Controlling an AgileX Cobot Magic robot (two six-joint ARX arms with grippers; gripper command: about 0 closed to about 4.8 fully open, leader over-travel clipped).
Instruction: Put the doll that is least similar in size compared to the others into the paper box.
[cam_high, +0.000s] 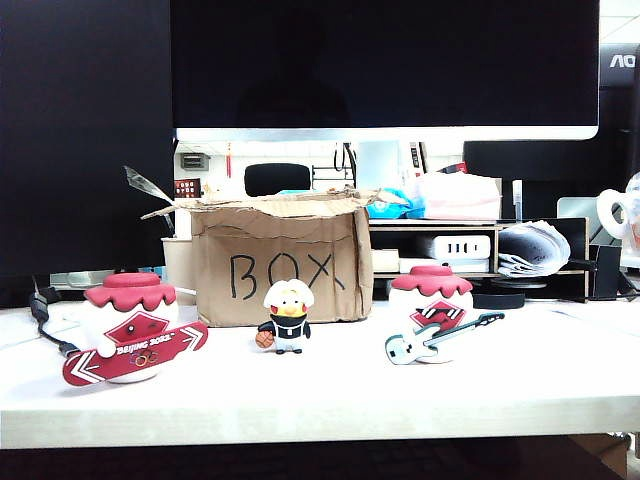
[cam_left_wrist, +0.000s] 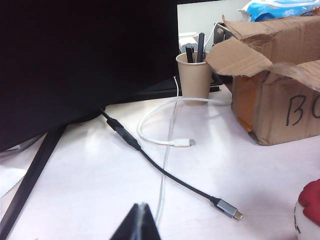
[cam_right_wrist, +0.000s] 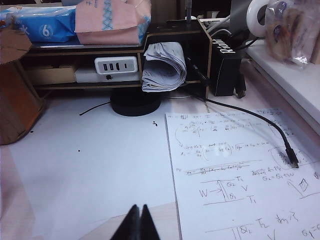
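The doll (cam_high: 287, 317), tiny with white hair, a yellow face and an orange ball, stands on the white table in front of the paper box (cam_high: 280, 262), which is marked "BOX" and has torn flaps open at the top. Of the others, the red-capped snowboard doll (cam_high: 132, 328) is at the left and the guitar doll (cam_high: 432, 327) at the right. Neither gripper shows in the exterior view. My left gripper (cam_left_wrist: 141, 205) is shut and empty over the table, with the box (cam_left_wrist: 272, 100) ahead and a red cap (cam_left_wrist: 310, 207) at the frame's edge. My right gripper (cam_right_wrist: 139, 206) is shut and empty.
A black cable (cam_left_wrist: 165, 170), a white cable (cam_left_wrist: 160, 140) and a paper cup (cam_left_wrist: 194, 77) of pens lie beside the box. On the right side are a handwritten sheet (cam_right_wrist: 240, 170), a black cable (cam_right_wrist: 260, 125), a shelf (cam_right_wrist: 125, 65) and a round black base (cam_right_wrist: 135, 105).
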